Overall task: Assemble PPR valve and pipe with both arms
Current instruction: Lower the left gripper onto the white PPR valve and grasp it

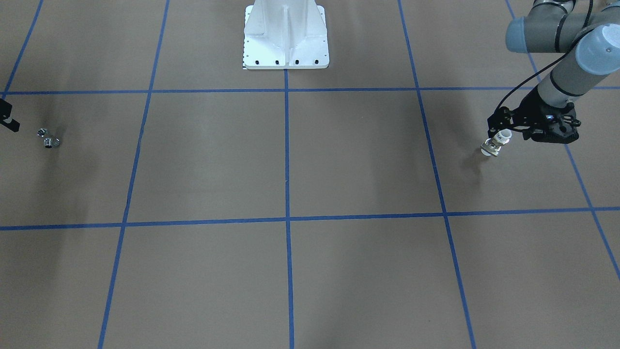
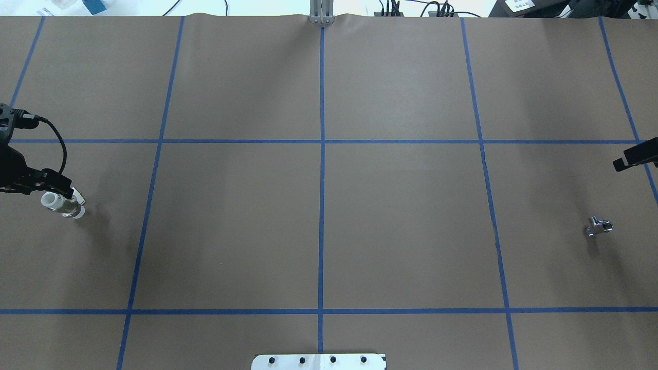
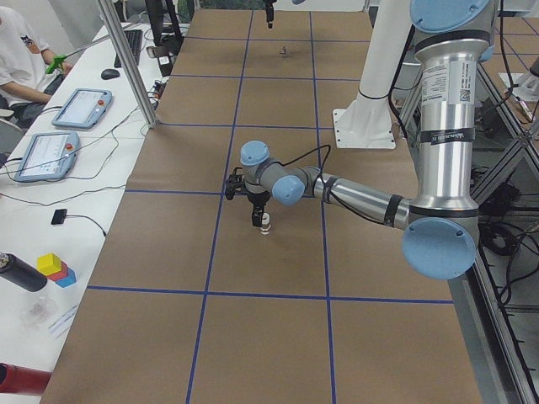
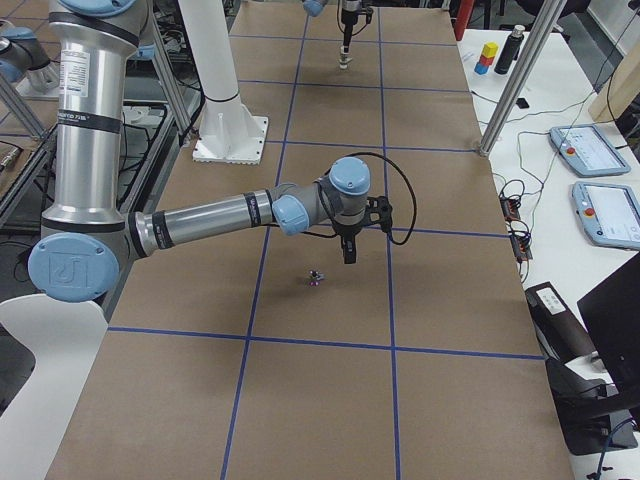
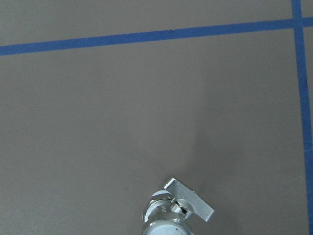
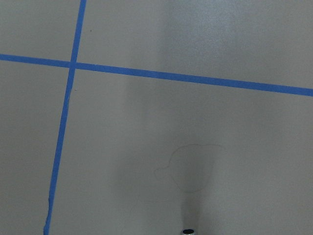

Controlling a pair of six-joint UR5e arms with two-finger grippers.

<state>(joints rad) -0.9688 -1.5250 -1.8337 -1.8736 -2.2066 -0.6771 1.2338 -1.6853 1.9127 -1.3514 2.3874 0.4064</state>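
Leftward of the white bolted pedestal (image 1: 286, 36), the left pincer (image 1: 503, 134) starts to close on the white-ended brass PPR valve (image 1: 495, 145); rightward, the bent chrome pipe (image 1: 48, 138) lies near the right pincer (image 1: 9, 121), grip unclear.

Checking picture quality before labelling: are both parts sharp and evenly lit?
Front-facing view: pipe tiny, chrome glints, soft shadow below. Overhead view: PPR valve clear, diffuse shadow to its right. Left wrist view: valve soft, cropped at bottom edge. Right wrist view: pipe barely enters.

Bright, even overhead light lays soft, diffuse shadows across the table (image 1: 339, 160) (both wrist views look slightly hazy).
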